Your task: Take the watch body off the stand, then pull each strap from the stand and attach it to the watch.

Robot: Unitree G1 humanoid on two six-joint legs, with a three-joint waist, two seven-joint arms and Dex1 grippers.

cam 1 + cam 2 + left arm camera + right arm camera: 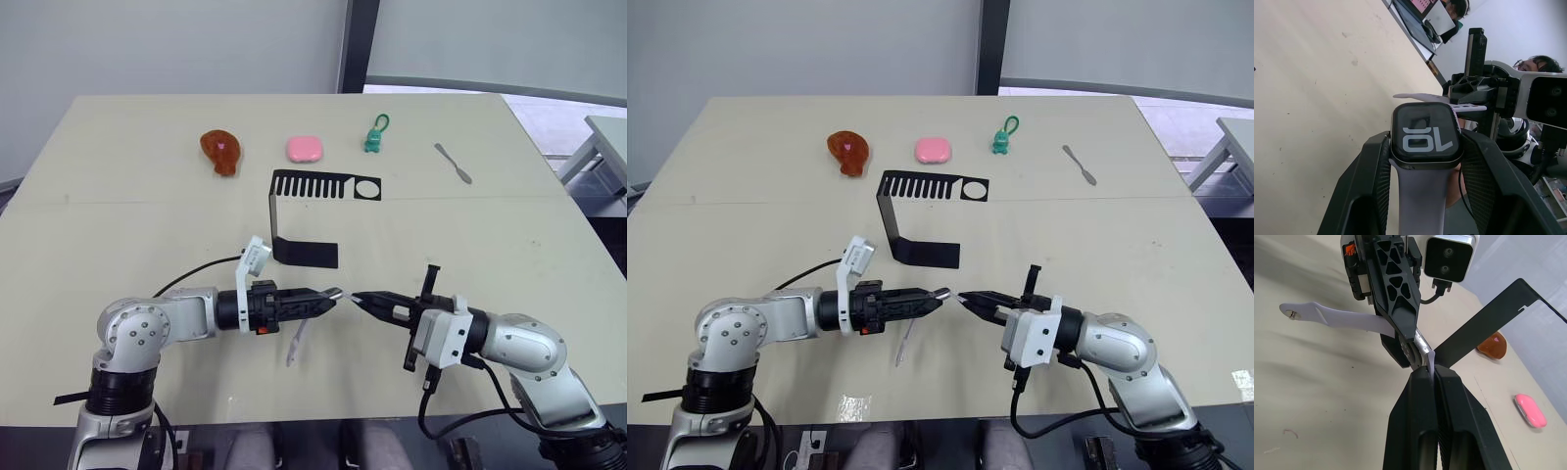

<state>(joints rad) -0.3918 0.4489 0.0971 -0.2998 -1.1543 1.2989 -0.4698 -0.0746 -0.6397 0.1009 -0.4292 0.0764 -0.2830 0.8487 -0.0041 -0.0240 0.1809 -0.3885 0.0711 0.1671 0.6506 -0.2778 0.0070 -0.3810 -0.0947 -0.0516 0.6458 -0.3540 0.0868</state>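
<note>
The watch body (1426, 135), one strap (1420, 200) already hanging from it, is clamped between the left gripper (328, 297) fingers above the near table (118, 196). The right gripper (359, 298), pinched shut on the second strap (1429, 358), meets it tip to tip. Align the strap end squarely with the slot and slide it straight; the empty stand (294, 211) sits farther back.

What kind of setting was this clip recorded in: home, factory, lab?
Probably a robotics lab or office test room: a plain beige table laid out with unrelated props such as a pink soap-like block and a green keychain toy, grey wall panels behind, and people at laptops past the table edge.
</note>
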